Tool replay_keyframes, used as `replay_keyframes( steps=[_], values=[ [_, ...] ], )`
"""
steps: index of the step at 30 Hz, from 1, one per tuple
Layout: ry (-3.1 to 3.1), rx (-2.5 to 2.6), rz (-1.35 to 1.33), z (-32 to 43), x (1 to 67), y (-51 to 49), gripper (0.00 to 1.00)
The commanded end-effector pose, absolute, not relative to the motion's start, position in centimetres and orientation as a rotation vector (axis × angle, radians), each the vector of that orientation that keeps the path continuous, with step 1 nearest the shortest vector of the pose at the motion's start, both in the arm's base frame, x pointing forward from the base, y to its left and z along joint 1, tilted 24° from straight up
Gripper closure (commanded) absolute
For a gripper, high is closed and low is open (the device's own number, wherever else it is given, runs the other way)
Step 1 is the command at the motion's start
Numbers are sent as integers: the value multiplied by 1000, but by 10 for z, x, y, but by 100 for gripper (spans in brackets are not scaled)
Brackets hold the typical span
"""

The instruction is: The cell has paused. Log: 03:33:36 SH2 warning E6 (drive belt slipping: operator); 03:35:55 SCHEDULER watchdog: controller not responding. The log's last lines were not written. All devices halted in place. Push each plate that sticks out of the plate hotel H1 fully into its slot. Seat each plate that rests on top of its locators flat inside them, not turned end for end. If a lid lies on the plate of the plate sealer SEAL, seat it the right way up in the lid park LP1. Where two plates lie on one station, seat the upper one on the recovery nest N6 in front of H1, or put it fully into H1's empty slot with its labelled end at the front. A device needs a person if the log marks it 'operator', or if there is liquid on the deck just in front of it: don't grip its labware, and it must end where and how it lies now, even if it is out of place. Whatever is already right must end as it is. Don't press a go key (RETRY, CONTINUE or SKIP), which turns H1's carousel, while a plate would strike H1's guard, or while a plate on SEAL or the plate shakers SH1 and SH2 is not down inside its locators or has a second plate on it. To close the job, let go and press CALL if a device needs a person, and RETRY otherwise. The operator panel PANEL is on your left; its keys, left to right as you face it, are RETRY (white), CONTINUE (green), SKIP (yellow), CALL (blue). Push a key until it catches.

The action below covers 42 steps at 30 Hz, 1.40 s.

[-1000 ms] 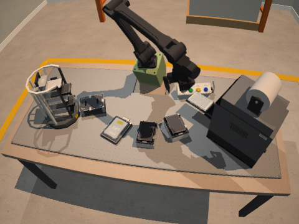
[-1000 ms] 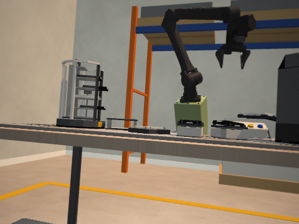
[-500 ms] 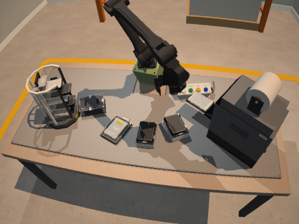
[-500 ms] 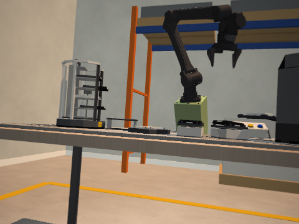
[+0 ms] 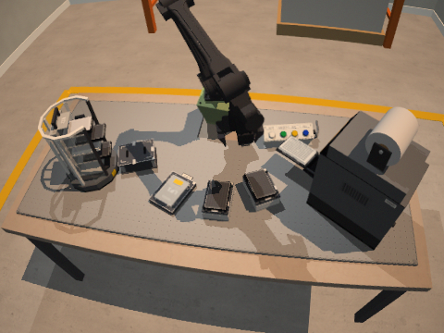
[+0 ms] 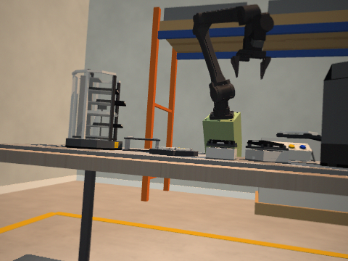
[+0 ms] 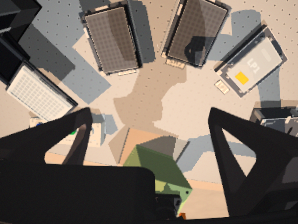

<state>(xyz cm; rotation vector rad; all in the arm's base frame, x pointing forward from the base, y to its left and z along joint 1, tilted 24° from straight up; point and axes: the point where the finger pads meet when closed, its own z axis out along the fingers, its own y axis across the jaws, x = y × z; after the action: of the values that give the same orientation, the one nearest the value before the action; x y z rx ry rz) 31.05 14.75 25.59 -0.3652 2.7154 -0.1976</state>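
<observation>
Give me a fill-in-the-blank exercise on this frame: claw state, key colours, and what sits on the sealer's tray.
1. The black claw hangs high above the table with its fingers ____.
2. On the white operator panel, the key nearest the black sealer box is ____.
3. The plate on the sealer's tray is ____ in colour.
4. The large white roll sits on top of the ____.

Missing words: open; blue; white; sealer box
</observation>
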Motion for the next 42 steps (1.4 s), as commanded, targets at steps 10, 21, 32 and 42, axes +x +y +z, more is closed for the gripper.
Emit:
replay_keyframes(
  steps=[10, 21, 32, 42],
  values=[
    [2703, -92, -117, 269, 319, 115, 0],
    [2704, 188, -66, 268, 322, 86, 0],
    [2709, 158, -77, 271, 326, 50, 0],
    [2683, 158, -71, 285, 330, 24, 0]
  ],
)
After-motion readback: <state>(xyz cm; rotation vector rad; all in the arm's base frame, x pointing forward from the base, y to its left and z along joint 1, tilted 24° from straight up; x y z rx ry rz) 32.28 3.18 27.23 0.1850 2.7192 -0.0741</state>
